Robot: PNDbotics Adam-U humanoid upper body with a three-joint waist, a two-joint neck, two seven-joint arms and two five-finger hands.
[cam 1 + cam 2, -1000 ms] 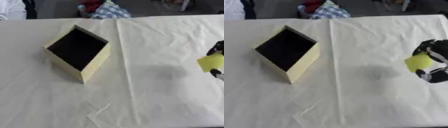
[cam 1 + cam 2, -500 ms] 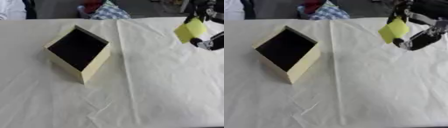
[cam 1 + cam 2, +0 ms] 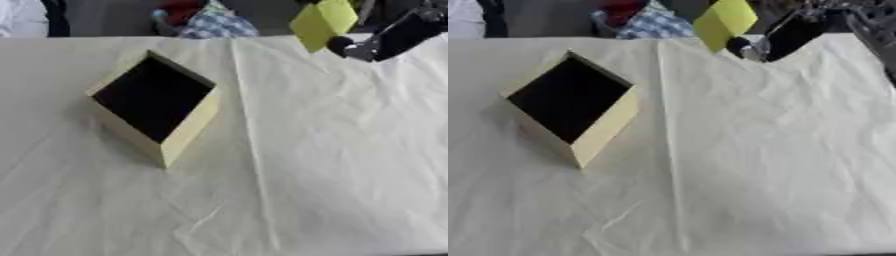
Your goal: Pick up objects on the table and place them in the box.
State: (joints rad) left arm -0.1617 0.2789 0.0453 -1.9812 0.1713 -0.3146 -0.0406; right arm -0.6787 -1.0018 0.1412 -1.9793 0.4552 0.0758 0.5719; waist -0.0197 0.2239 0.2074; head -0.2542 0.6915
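A pale yellow box (image 3: 188,125) with a dark open inside lies tilted on the white cloth, left of centre. High at the top edge my right hand (image 3: 791,32) holds a yellow-green block (image 3: 724,22) in the air, above the far side of the table and to the right of the box. The black fingers (image 3: 385,40) curl round the block's right side. The block is well apart from the box opening. My left hand shows in no view.
The white tablecloth (image 3: 332,165) is creased, with a long fold running down the middle. Beyond the far table edge lie a checked cloth (image 3: 214,22) and something red (image 3: 179,7).
My right hand has carried the yellow-green block up from the table's right edge and leftward, toward the far side near the box.
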